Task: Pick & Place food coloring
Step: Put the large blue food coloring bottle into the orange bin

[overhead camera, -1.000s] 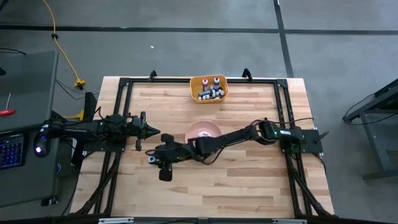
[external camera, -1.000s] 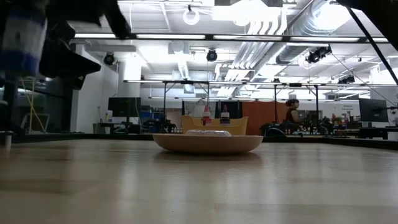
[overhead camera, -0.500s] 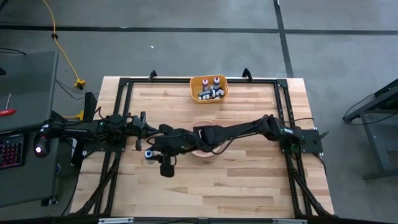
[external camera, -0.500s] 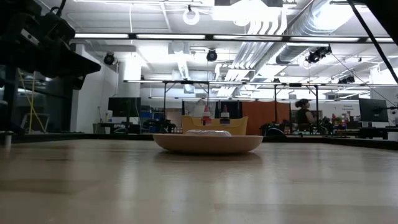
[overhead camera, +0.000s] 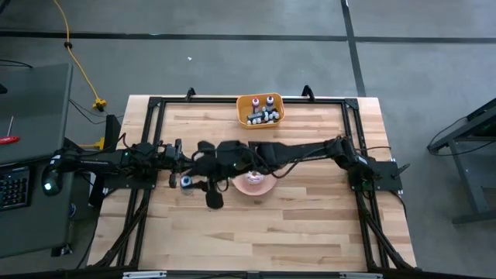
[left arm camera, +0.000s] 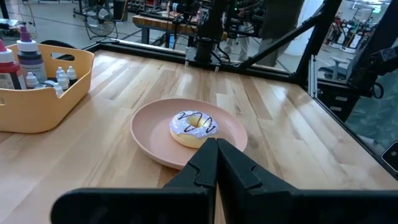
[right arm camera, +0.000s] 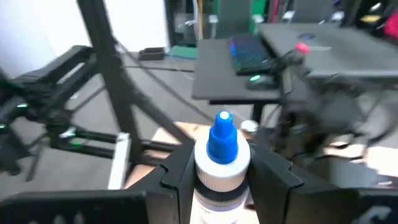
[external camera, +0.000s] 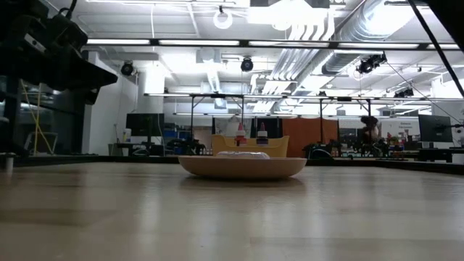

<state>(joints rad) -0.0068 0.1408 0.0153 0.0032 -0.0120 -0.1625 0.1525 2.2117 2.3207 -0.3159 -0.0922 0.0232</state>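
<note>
While the left arm lies low along the table's left side, its gripper (left arm camera: 216, 163) has the two dark fingers pressed together with nothing between them, pointing toward the pink plate (left arm camera: 151, 135) and the iced doughnut (left arm camera: 193, 127) on it. The right arm reaches from its base at the table's right edge across the middle of the table, stretched long and passing just behind the plate in the high view. Its gripper (overhead camera: 188, 180) sits at the left-centre of the table, close to the tip of the left gripper. The right gripper's fingers are partly closed around a blue-capped food coloring bottle (right arm camera: 222, 158), which stands upright between them with its cap and nozzle rising above the finger edges. In the high view the bottle's blue cap shows as a small dot at the gripper's end. The rest of the food coloring bottles (overhead camera: 263, 114) lie in the orange bin (overhead camera: 245, 105) at the table's far edge, well apart from both grippers; two taller bottles stand upright at the bin's back.
</note>
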